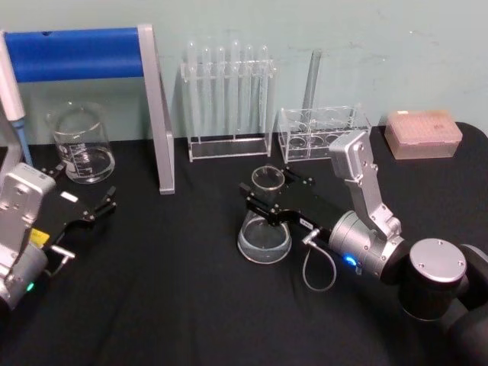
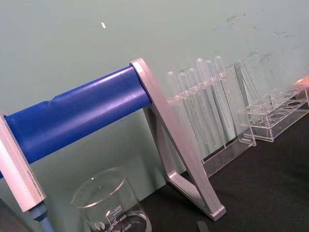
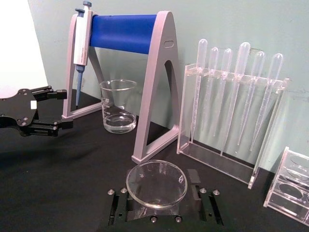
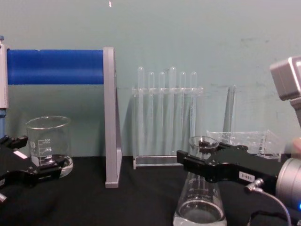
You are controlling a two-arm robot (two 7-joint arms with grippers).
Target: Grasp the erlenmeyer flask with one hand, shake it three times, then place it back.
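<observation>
flask on black cloth, pale green wall (image 1: 343,30) behind

one erlenmeyer flask (image 1: 264,236) stands upright mid-table (image 1: 175,297), its neck between the jaws of the right gripper (image 1: 268,183); whether they pinch the glass i cannot tell. the left gripper (image 1: 82,187) sits near the one beaker (image 1: 80,145), jaws wide apart and empty. along the wall: one blue-barred pipette stand (image 1: 76,53) holding one pipette (image 1: 11,99), one rack of six tubes (image 1: 227,99), one low rack (image 1: 320,133), one pink tip box (image 1: 423,131).
</observation>
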